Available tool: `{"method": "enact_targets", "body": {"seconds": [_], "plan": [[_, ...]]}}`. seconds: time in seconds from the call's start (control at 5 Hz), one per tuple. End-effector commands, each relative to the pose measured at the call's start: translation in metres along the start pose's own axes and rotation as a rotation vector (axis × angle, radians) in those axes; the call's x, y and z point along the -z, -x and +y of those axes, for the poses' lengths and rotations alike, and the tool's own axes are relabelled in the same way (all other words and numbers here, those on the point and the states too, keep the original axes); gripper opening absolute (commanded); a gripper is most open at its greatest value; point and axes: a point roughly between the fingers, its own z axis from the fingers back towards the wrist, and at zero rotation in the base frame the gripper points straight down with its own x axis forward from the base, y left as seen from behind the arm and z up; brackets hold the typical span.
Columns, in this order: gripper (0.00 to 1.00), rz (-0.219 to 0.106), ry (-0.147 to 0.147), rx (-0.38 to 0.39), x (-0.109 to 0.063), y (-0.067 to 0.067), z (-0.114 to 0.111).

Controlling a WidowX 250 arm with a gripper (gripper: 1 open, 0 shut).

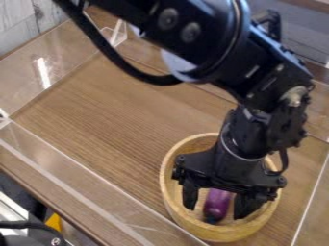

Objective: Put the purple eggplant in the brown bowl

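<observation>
Starting at nine o'clock, we see the near-side rim of the brown bowl (167, 189), which sits toward five o'clock in our view on the wooden tabletop (96, 130). Just inside that rim one dark finger of the gripper (215, 204) reaches down, with a sliver of bowl showing between it and the toy.

Next comes the purple eggplant (218, 203), inside the bowl between the fingers, its long axis running roughly from twelve to six o'clock and its lower end toward six. Its upper part is hidden under the gripper. We judge the hand to be released: the fingers stand spread to either side and we see no squeeze, though whether the finger toward three o'clock brushes the skin we cannot tell.

From its gloss we take it for a light, firm toy, smooth enough to slip or roll if pinched off-centre, and hardly fragile. Were we to grip it again, we would take it across the slim waist, one finger at nine o'clock and one at three, square to its length; the tapering ends would likely squirt out or let it swing.

Farther toward three o'clock the other finger stands inside the bowl's opposite wall. As the toy already lies in the bowl, we think the next move is a straight lift with the fingers wide, so they neither drag it along nor catch the rim.
</observation>
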Motion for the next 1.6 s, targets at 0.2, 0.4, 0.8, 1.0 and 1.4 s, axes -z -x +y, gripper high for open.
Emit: {"method": "enact_targets", "body": {"seconds": [0.2, 0.4, 0.8, 1.0, 1.4], "plan": [[0.0, -0.026, 0.035, -0.017, -0.0076, -0.0106, -0.0048], [0.0, -0.027, 0.036, -0.02, -0.0082, -0.0113, -0.0051], [0.0, -0.028, 0.035, -0.021, -0.0083, -0.0117, -0.0075], [0.0, -0.028, 0.035, -0.022, -0.0081, -0.0119, -0.0087], [0.0, -0.029, 0.034, -0.023, -0.0079, -0.012, -0.0109]]}}
